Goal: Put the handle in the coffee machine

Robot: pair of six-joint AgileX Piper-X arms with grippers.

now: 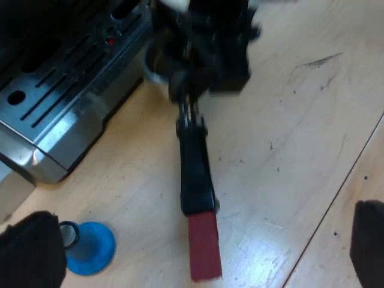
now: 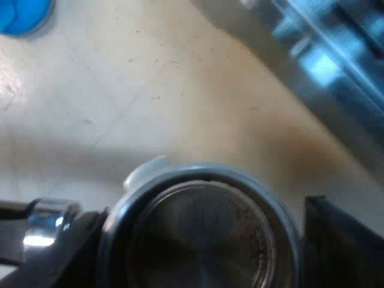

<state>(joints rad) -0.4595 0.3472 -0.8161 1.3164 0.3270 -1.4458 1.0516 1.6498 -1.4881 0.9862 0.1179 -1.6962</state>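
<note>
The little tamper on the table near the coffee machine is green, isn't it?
No. The tamper is blue, not green; it does sit on the table near the espresso machine. The left wrist view shows it.

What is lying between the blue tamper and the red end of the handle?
Nothing lies there. In the left wrist view, the stretch of table from the blue tamper to the red end of the handle is bare wood.
</note>
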